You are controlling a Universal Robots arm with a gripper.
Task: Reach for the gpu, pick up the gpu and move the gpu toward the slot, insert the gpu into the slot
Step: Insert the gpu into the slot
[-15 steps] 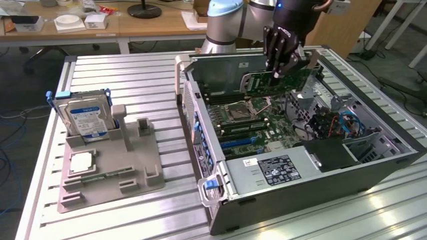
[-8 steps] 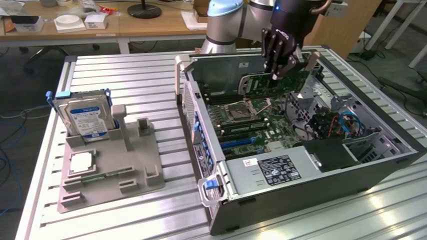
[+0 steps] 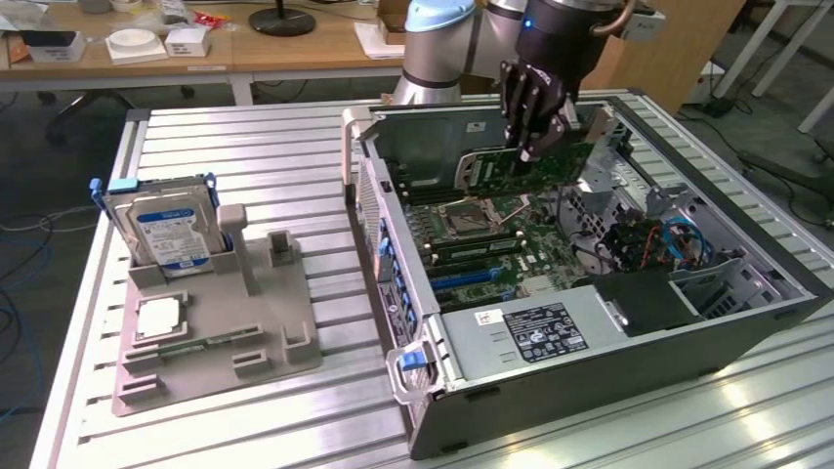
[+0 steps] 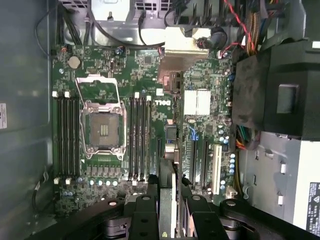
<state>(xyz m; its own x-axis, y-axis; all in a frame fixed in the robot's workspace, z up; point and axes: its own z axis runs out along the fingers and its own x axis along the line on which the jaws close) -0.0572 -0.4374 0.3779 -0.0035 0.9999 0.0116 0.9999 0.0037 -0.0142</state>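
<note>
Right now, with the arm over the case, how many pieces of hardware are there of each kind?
gpu, gripped in the gripper: 1
hard drive, upright in the holder: 1
grey holder: 1
silvery square chip, flat on the holder: 1
open computer case: 1
Total: 5

Thin green gpu (image 3: 519,168) with silvery end bracket, gripped at the upper edge by the hand (image 3: 532,147). Raised well above the motherboard (image 3: 502,239), standing on its long edge, roughly level. Poised edge-on over the motherboard's expansion slots (image 4: 205,161), not touching them, not yet seated.
</note>
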